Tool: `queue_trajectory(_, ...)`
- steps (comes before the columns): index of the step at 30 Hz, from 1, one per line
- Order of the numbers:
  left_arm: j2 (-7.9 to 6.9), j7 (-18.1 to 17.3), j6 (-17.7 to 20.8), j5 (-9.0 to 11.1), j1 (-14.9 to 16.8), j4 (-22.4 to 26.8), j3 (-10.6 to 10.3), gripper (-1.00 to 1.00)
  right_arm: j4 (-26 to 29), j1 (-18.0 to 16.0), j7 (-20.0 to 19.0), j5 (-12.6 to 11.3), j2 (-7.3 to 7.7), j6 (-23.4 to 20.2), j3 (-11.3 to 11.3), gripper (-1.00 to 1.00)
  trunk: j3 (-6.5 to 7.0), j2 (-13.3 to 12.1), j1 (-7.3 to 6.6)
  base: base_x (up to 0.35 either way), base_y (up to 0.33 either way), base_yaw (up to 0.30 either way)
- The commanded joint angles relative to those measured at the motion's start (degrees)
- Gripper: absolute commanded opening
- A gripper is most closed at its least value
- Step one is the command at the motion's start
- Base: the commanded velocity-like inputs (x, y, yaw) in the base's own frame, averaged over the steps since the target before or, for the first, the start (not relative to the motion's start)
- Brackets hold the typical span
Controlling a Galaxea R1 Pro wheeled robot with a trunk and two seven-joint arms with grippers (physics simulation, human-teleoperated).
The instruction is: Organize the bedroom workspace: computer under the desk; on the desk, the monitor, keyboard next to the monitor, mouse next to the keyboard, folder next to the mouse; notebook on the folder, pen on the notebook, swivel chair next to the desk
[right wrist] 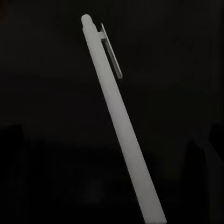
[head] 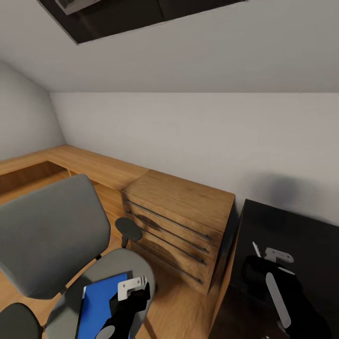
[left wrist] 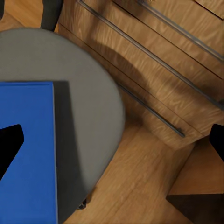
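Blue folder (head: 101,306) lies beneath the spread left pincer (head: 133,288); right pincer's (head: 278,256) state unclear.

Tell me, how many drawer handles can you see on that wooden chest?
4: long dark bars across the wooden chest front, stacked top to bottom. More may be hidden lower down.

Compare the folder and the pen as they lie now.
The folder is blue, broad and flat; the pen is white, thin and rod-like. The folder lies on the grey swivel chair seat; the pen lies on a black surface. Both lie flat, ungrasped, each below a pincer.
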State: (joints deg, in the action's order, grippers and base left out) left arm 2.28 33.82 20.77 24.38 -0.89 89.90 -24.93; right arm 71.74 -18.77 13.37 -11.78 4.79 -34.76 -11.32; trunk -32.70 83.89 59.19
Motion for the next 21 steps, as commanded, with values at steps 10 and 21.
queue_trajectory(10, 0.0, 0.37, 0.15, 0.41, 0.01, 0.1, -0.04, 1.0, 0.32, 0.02, 0.43, -0.59, 0.03, -0.09, -0.06, 1.0, 1.75, -4.0, -2.2, 0.0, 0.0, 0.0)
queue_trajectory(21, -0.11, 0.37, 0.03, 0.38, 0.01, 0.1, -0.04, 1.0, 8.64, 0.13, 1.34, -0.03, -4.31, -0.37, -0.07, 1.0, 2.29, -5.2, -2.86, 0.0, 0.0, 0.062)
